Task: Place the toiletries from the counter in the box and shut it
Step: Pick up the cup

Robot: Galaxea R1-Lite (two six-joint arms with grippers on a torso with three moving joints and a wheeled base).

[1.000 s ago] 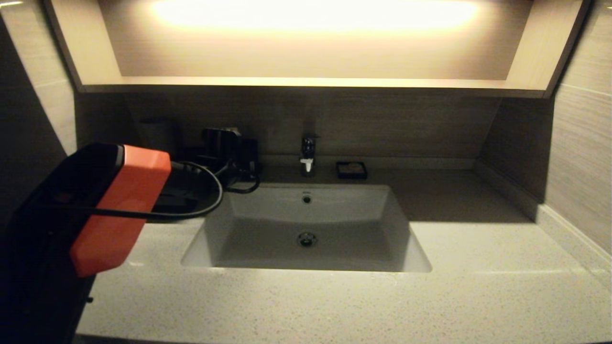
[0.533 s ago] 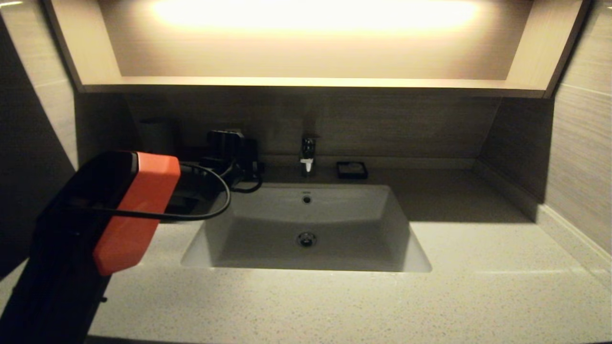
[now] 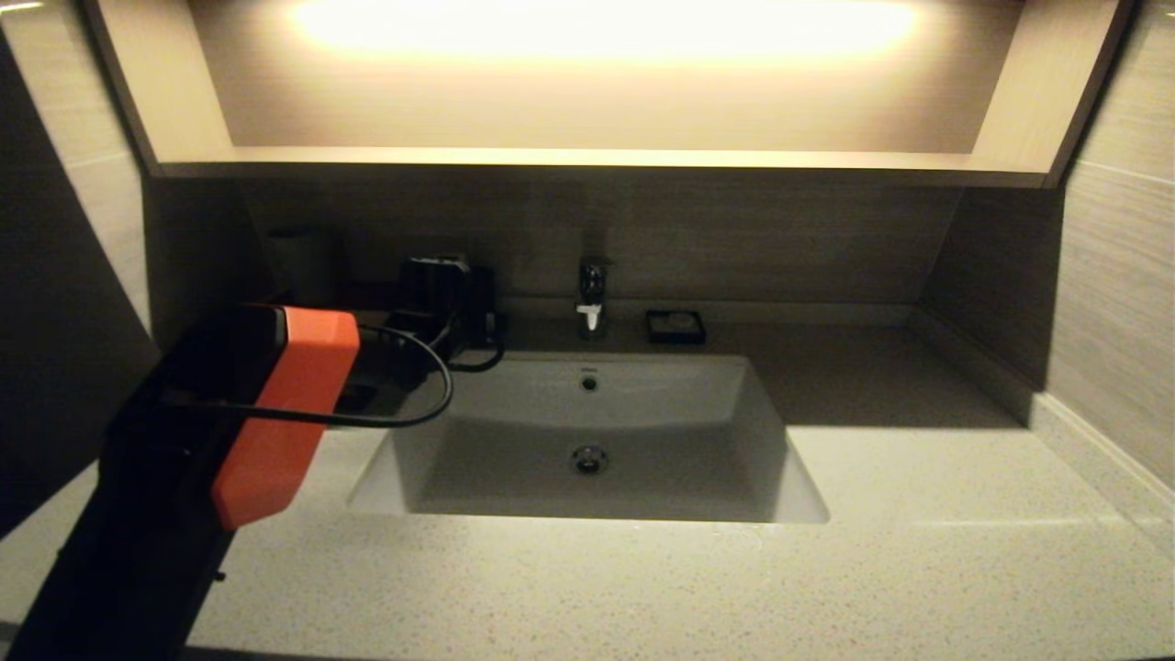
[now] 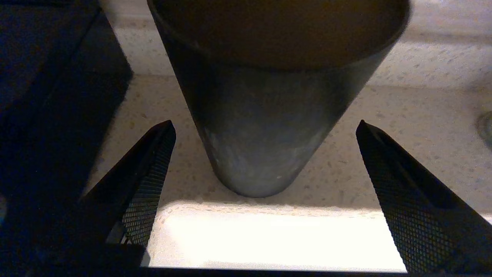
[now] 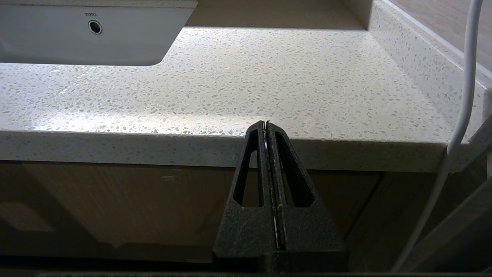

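No toiletries show in any view. The counter [image 3: 643, 588] is pale speckled stone with an inset white sink [image 3: 587, 441]. My left arm [image 3: 285, 413], with its orange block, reaches over the counter's back left corner. In the left wrist view my left gripper [image 4: 265, 126] is open and empty, its fingertips on either side of a dark tapered cup [image 4: 269, 115] and apart from it. A flat black body, probably the box [image 4: 50, 100], lies beside the cup; in the head view the arm partly covers it. My right gripper [image 5: 266, 125] is shut and empty, in front of and higher than the counter's front edge [image 5: 153, 148].
A faucet [image 3: 592, 298] and a small black soap dish [image 3: 675, 326] stand behind the sink. The dark cup [image 3: 303, 257] stands at the back left. A wooden shelf [image 3: 587, 161] overhangs the back. A raised stone ledge [image 3: 1102, 450] runs along the right side.
My left arm has moved to the right and further over the counter; the orange block sits lower and further right than a second ago. Nothing else has moved.
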